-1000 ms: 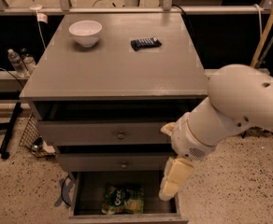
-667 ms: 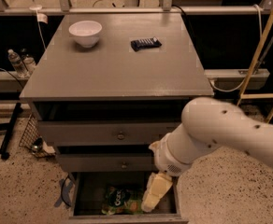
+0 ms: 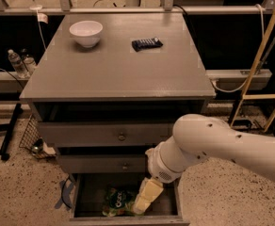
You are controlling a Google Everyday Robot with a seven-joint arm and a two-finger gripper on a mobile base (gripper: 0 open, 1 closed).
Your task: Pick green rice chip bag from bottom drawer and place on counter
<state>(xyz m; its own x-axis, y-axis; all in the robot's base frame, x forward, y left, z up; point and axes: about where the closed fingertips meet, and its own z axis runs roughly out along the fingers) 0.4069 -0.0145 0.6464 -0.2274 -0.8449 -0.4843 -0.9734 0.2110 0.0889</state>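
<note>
The green rice chip bag [image 3: 116, 202] lies in the open bottom drawer [image 3: 171, 205], light green with a dark round logo. My gripper [image 3: 144, 197] hangs down into the drawer from the white arm [image 3: 213, 147], its cream-coloured fingers just right of the bag and partly over its right edge. The grey counter [image 3: 114, 67] spreads above the drawers.
A white bowl [image 3: 86, 32] and a small black snack bar [image 3: 147, 43] sit on the counter. Two knobbed drawers [image 3: 104, 134] are above the bottom drawer. Bottles [image 3: 16, 61] stand at the left, a yellow frame [image 3: 264, 36] at the right, speckled floor below.
The arm has swung left and down, bringing the gripper from the drawer's right side toward the bag in the drawer.
</note>
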